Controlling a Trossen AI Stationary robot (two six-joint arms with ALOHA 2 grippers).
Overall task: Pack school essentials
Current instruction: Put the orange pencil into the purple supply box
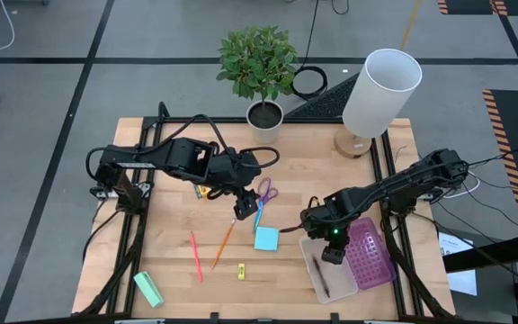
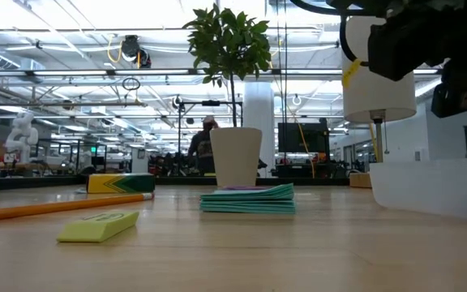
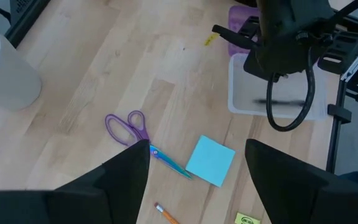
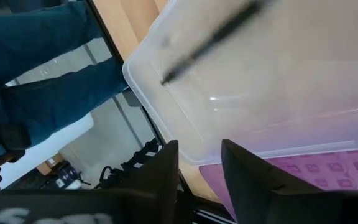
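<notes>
On the table's (image 1: 178,288) left side, the mint-green block (image 1: 147,288) is lying near the front corner, not part of the packing. Just right of it, the red pencil (image 1: 195,256) is lying with its long axis running from back to front, and the orange pencil (image 1: 224,242) is slanting from back-right toward front-left. The tiny yellow piece (image 1: 241,270) is sitting near the orange pencil's front end.

The left pincer (image 1: 245,209) is hovering above the purple-handled scissors (image 1: 263,200), its fingers (image 3: 120,180) spread apart and holding nothing. The scissors are lying with handles toward the plant pot (image 1: 264,115) and blades pointing at the front edge. The crayon box (image 1: 203,191) is peeking out beside the left arm. The light-blue sticky-note pad (image 1: 266,238) is lying flat, just in front of the scissor tips.

Farther right, the right pincer (image 1: 332,255) is hanging over the clear bin (image 1: 314,281), open and empty. The black pen (image 1: 324,279) is already lying inside, long axis roughly back to front. The purple lid (image 1: 371,256) is resting beside it.

Judging by this, one item is packed; six are waiting.
</notes>
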